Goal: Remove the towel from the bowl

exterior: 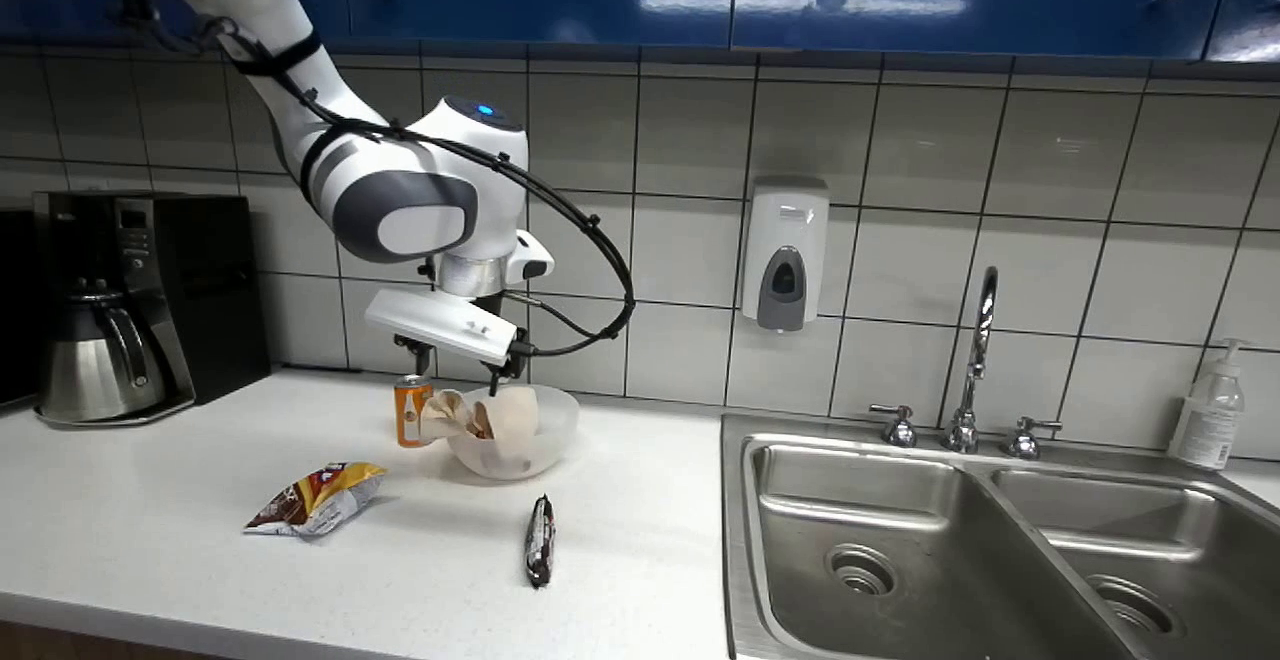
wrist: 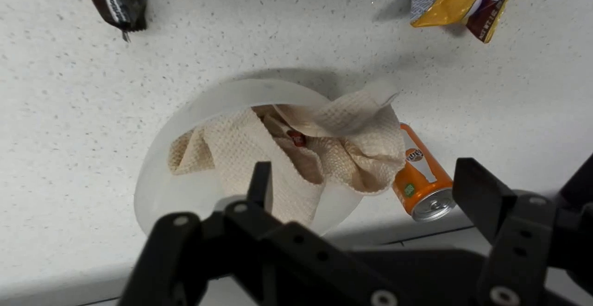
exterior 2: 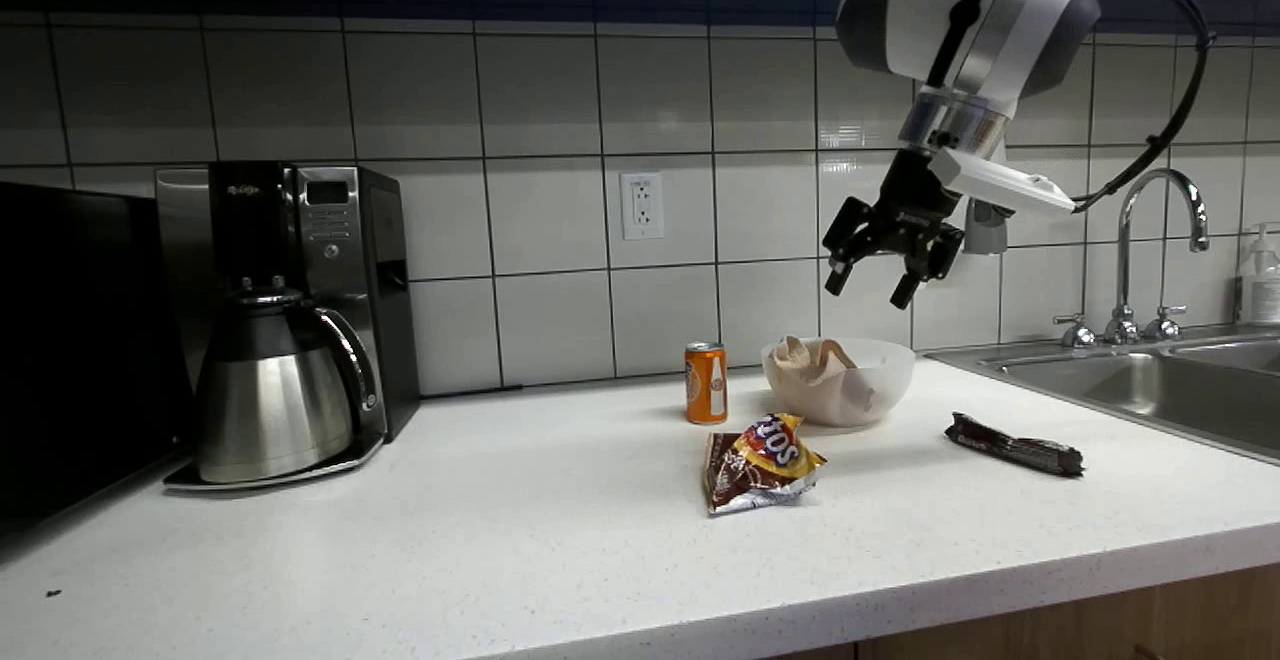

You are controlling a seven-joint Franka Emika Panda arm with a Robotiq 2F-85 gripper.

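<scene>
Bearing all: worktop (exterior 2: 500,550). Bowl (exterior 2: 888,378): upright, presumably so contents lift straight out. Hand (exterior 2: 870,291): spread wide, grasping nothing, above bowl, apparently to straddle the contents. Towel (wrist: 255,150): crumpled in bowl, one end over the rim, likely the easier grip. Bag (exterior 2: 762,465): lying apart. Can (exterior 2: 707,385): upright beside bowl, probably one to avoid. Bar (exterior 2: 1015,446): lying apart.

The white jointed arm with grey panels (exterior: 410,160) slopes down from above, its silver cylindrical wrist (exterior 2: 950,122) pointing downward. The black two-fingered claw (exterior 2: 870,290) hangs tilted, its fingers (wrist: 479,194) well apart.
</scene>
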